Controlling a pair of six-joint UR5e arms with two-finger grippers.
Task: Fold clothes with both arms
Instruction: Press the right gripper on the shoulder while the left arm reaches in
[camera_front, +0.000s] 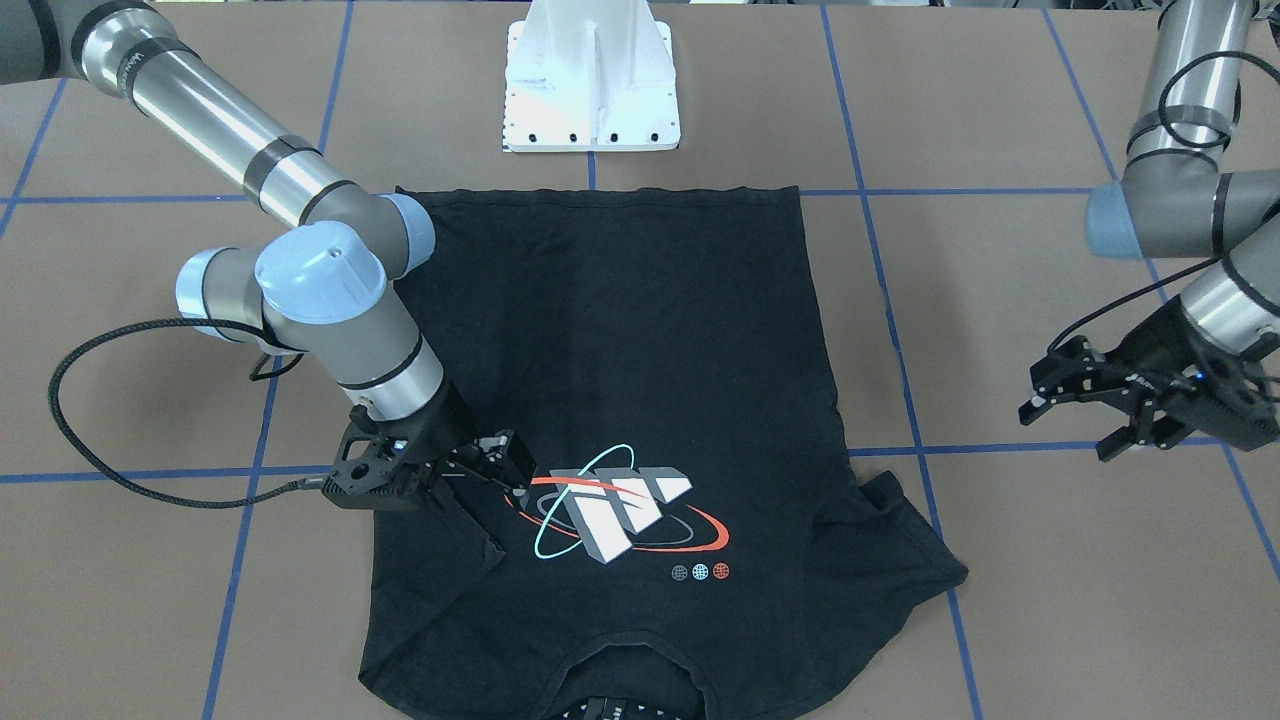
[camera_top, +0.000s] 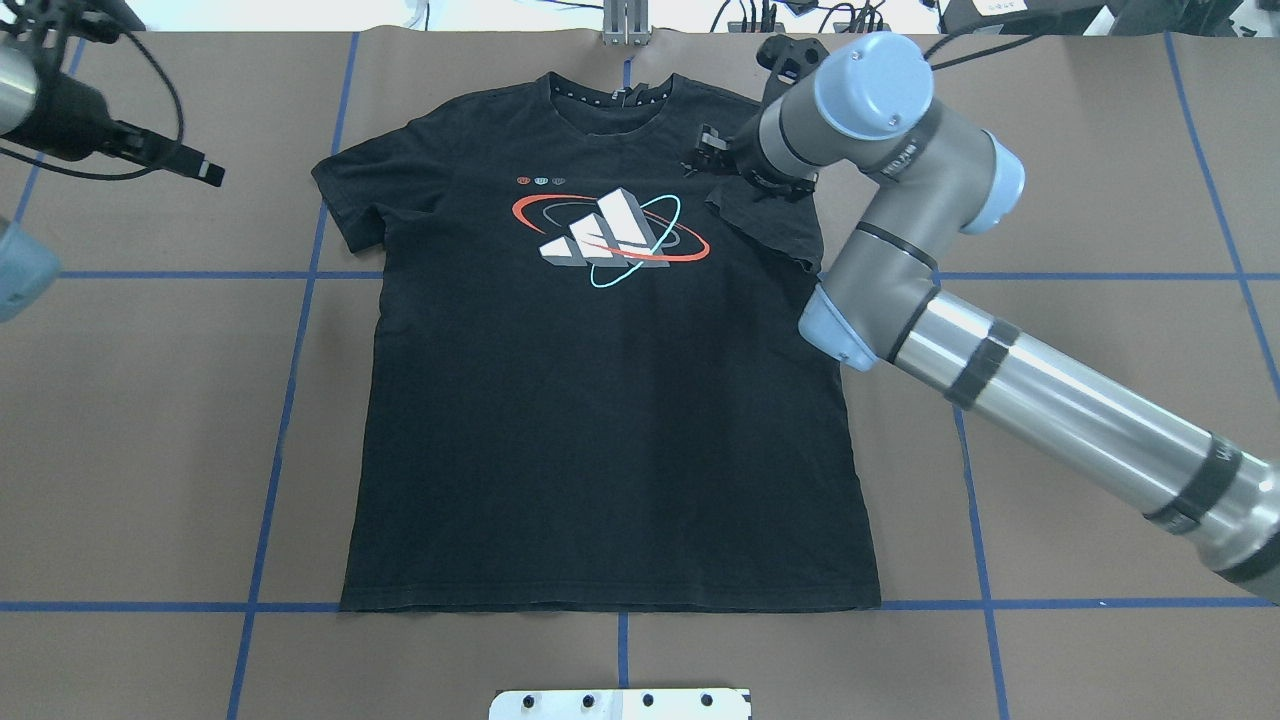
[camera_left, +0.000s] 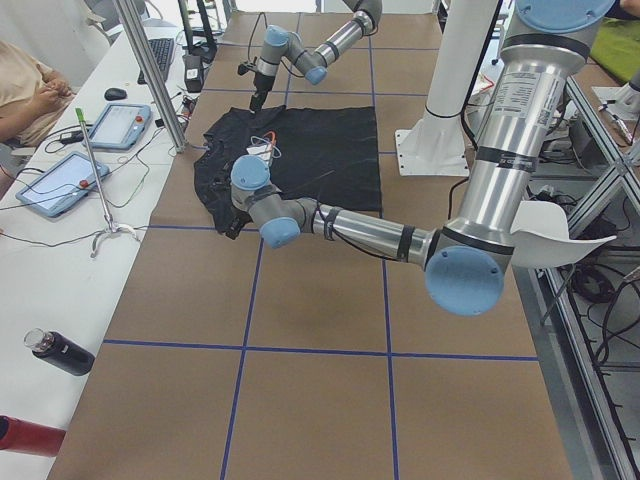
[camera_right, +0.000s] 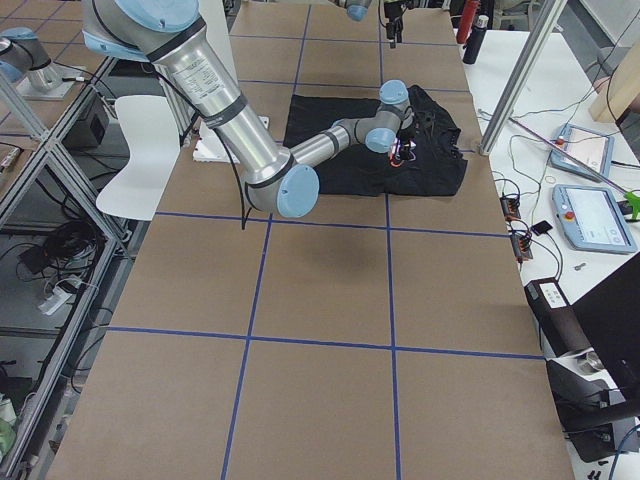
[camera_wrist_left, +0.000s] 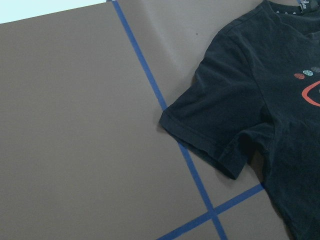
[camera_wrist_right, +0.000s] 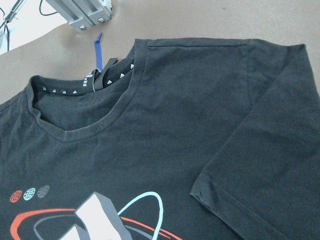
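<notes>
The black T-shirt (camera_top: 600, 420) lies flat, logo (camera_top: 610, 235) up, collar away from the robot's base. The sleeve (camera_top: 770, 215) on my right arm's side is folded in onto the chest, and its hem (camera_wrist_right: 200, 192) shows in the right wrist view. My right gripper (camera_front: 505, 470) hovers low over that fold beside the logo. Its fingers look open with no cloth between them. My left gripper (camera_front: 1075, 420) stands open over bare table, well clear of the other sleeve (camera_wrist_left: 210, 125), which lies spread flat.
The white pedestal base (camera_front: 590, 90) stands just behind the shirt's bottom hem. Blue tape lines (camera_top: 290, 400) cross the brown table. A side bench with tablets (camera_left: 55, 185), bottles (camera_left: 60, 352) and a seated person (camera_left: 25, 90) runs along the far edge.
</notes>
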